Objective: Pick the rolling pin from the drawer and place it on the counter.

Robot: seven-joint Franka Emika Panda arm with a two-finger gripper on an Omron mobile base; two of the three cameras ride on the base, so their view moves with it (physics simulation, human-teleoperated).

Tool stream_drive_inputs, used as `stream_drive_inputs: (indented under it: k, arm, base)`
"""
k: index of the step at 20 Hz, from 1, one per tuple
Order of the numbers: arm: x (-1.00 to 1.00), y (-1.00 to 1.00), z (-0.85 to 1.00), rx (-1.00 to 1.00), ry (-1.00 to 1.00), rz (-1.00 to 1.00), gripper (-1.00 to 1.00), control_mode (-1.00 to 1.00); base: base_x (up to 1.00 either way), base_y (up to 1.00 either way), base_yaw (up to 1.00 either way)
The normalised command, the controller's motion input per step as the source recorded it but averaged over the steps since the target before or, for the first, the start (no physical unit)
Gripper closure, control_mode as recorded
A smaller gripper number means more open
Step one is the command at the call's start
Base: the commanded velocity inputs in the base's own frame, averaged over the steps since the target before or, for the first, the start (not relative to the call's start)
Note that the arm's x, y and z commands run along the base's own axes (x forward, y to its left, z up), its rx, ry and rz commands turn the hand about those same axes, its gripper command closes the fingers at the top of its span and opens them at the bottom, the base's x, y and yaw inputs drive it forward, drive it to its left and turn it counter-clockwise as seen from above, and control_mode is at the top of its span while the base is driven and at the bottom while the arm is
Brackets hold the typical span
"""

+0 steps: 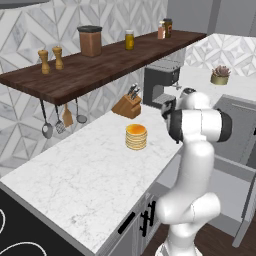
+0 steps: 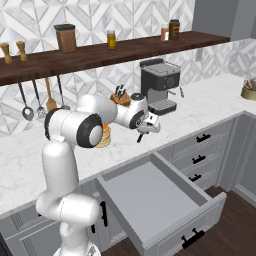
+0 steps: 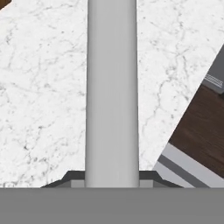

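Observation:
The rolling pin (image 3: 112, 87) runs straight up the hand view as a pale grey barrel, pinched at its lower end by my gripper (image 3: 112, 180). From the right base view, my gripper (image 2: 150, 125) hangs just over the front part of the white marble counter (image 2: 200, 107), shut on the rolling pin (image 2: 141, 135), whose dark end pokes down to the left. Below and in front, the grey drawer (image 2: 150, 197) stands pulled out, and its inside looks bare. Marble counter (image 3: 39, 87) lies under the barrel.
A pancake stack (image 1: 136, 136) sits on the counter just behind the arm. A knife block (image 1: 127, 105) and a coffee machine (image 2: 160, 85) stand by the back wall. Utensils (image 1: 60, 122) hang under the dark wooden shelf (image 1: 100, 65). A potted plant (image 1: 220, 75) is far right.

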Motion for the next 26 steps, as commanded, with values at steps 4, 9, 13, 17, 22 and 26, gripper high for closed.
stream_drive_inputs:
  k: [4, 9, 13, 17, 22, 26]
  arm:
    - [0.16, 0.08, -0.42, 0.00, -0.01, 0.00, 1.00, -1.00]
    - [0.24, 0.09, -0.58, 0.00, -0.05, 0.00, 1.00, -1.00]
    - [0.22, 0.05, -0.28, 0.00, 0.01, 0.00, -1.00, -1.00]
    - [0.10, 0.06, 0.00, 0.00, 0.00, 0.00, -1.00, -1.00]
    - [0.08, 0.00, 0.24, -0.02, 0.00, 0.00, -1.00, -1.00]
    - [0.07, 0.05, 0.53, -0.03, 0.00, 0.00, -1.00, -1.00]
  base:
    - [0.00, 0.00, 0.00]
    - [0.00, 0.00, 0.00]
    - [0.00, 0.00, 0.00]
    - [0.00, 0.00, 0.00]
    - [0.00, 0.00, 0.00]
    - [0.00, 0.00, 0.00]
